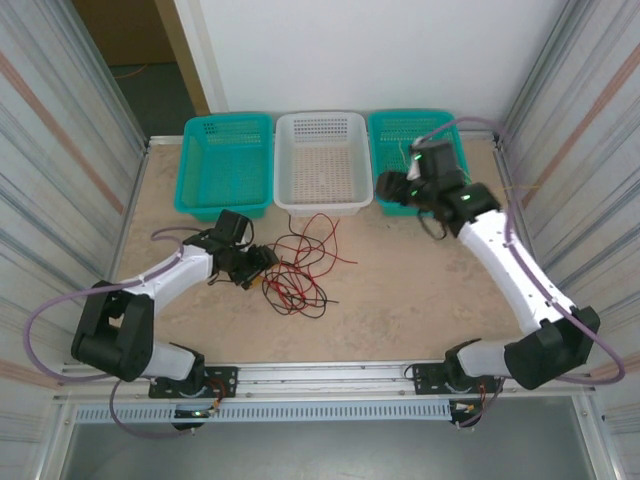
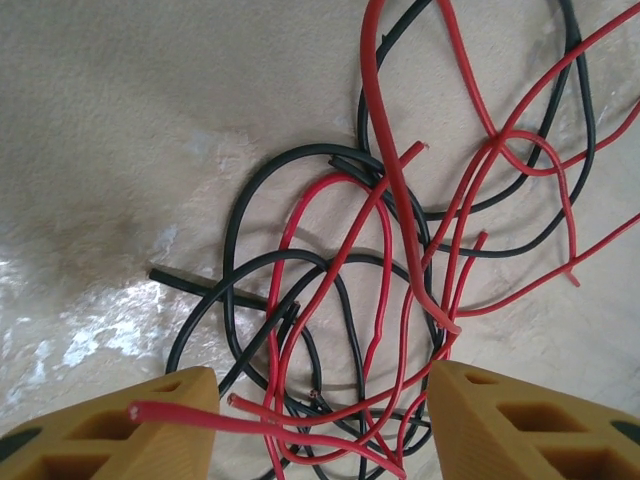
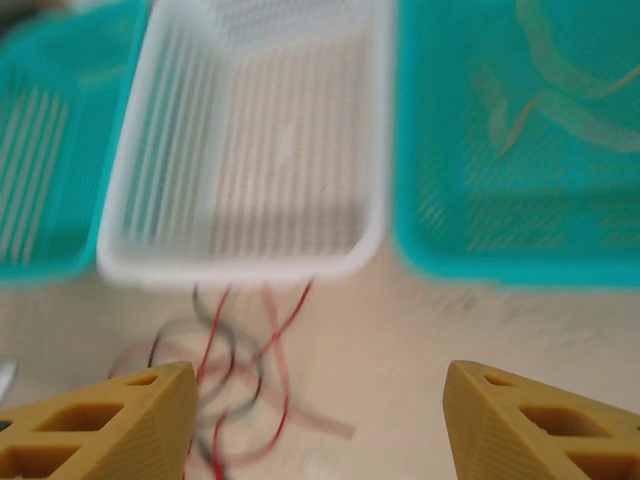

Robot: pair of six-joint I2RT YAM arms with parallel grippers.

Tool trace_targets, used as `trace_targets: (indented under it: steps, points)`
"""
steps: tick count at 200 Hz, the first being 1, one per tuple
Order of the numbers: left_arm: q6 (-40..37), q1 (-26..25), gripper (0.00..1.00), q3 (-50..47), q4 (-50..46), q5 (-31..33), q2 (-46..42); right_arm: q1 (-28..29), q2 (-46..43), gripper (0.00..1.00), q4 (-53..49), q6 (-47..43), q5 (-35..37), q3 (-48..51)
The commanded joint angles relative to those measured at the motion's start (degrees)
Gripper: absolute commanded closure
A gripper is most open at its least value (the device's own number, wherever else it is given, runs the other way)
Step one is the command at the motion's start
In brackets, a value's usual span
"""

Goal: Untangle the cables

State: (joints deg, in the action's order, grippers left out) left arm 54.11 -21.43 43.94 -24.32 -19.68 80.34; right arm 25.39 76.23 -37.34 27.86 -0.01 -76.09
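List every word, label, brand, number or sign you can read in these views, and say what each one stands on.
None: no text can be read on the cables, the teal baskets, the white basket or the table. The right wrist view is blurred, and no lettering can be made out there.

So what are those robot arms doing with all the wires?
They are sorting out a tangled heap of thin red and black wires on the beige table. The left claw is open right over the tangle, gripping nothing yet. The right claw is open and empty, up by the white plastic basket.
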Motion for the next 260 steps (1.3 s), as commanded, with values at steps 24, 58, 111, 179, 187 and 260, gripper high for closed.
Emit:
trace_targets:
  steps: [24, 58, 111, 179, 187, 260]
  points:
    - [0.9, -2.2, 0.56, -0.1, 2.1, -1.7, 1.3, 10.4, 7.3, 0.40, 5.2, 9.8, -3.5, 7.8]
    - [1.9, -5.0, 0.63, -0.5, 2.2, -1.6, 1.8, 11.1, 17.9, 0.50, 8.7, 11.7, -6.4, 5.9]
    - [2.2, -5.6, 0.60, -0.9, -0.3, -0.4, -4.0, 11.1, 28.8, 0.57, 10.1, 10.4, -5.4, 2.3]
    - [-4.7, -4.2, 0.49, 3.7, -8.7, 5.2, -9.1, 10.9, 37.2, 0.68, 8.5, 9.0, -6.2, -2.4]
    - [-5.5, -4.1, 0.48, 4.2, -9.5, 5.9, -9.4, 11.0, 37.5, 0.73, 8.3, 8.9, -6.3, -2.7]
    - [-8.4, -3.3, 0.46, 6.0, -12.0, 7.5, -10.8, 15.8, 24.8, 1.00, 3.2, 6.3, 2.4, 1.5]
